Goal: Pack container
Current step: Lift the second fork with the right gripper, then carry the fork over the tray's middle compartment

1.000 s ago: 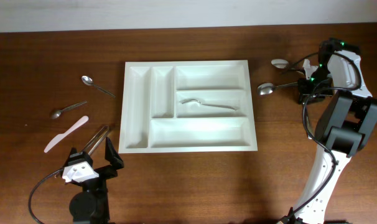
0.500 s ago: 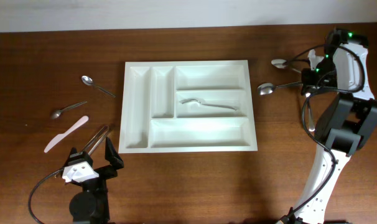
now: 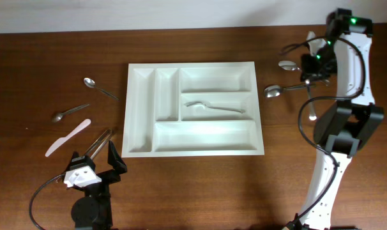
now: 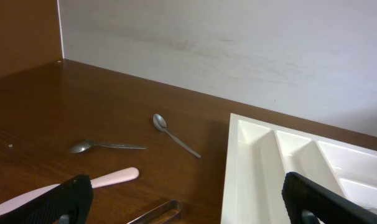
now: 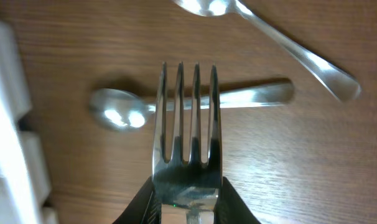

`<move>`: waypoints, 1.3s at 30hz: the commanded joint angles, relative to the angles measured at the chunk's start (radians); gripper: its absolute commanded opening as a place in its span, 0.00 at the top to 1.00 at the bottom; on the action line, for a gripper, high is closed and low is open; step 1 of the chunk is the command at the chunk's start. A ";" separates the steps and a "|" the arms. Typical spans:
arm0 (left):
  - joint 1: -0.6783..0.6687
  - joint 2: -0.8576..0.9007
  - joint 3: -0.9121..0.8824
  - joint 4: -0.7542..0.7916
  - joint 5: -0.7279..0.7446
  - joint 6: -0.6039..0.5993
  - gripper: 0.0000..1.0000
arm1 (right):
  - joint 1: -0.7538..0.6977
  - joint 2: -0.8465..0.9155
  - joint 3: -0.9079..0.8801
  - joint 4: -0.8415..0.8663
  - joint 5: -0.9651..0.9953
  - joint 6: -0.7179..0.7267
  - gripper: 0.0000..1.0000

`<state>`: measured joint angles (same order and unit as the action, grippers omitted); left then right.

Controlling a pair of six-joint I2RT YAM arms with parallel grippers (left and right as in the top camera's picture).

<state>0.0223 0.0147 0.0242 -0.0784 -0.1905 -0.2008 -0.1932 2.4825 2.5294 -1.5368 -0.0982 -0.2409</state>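
A large white container [image 3: 192,64] with five compartments lies flat at the centre of a dark wooden table [image 3: 200,185]. Its middle wide compartment holds one pale utensil [image 3: 212,107]; the other four compartments show bare white floor.

At 9 o'clock from the container, well apart from it, lie two metal spoons [image 3: 99,88] [image 3: 69,113] and a pale pink knife [image 3: 68,137]. Near its 8 o'clock corner lies a pair of metal tongs [image 3: 99,142]. At 7 o'clock the left gripper [image 3: 94,161] hovers above the table with its fingers spread wide, pinching nothing.

At 2 o'clock the right gripper [image 5: 187,202] is pinching a metal fork [image 5: 187,124] by the handle, tines pointing outward. Beneath the fork, on the table, lie two more spoons: a near spoon [image 5: 117,115] just beside the container's right rim, and a far spoon [image 5: 288,43] beyond it.
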 commanded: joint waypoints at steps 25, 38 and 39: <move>0.006 -0.008 -0.009 0.002 0.011 0.013 0.01 | 0.511 -0.034 0.142 -0.140 -0.120 -0.435 0.96; 0.006 -0.008 -0.009 0.002 0.011 0.013 0.01 | 0.566 -0.020 0.127 -0.152 -0.190 -0.647 0.96; 0.006 -0.008 -0.009 0.002 0.011 0.013 0.01 | 0.565 -0.019 0.117 -0.150 -0.191 -0.662 0.96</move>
<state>0.0223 0.0147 0.0242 -0.0784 -0.1905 -0.2008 0.3866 2.4813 2.6503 -1.6905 -0.2379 -0.8280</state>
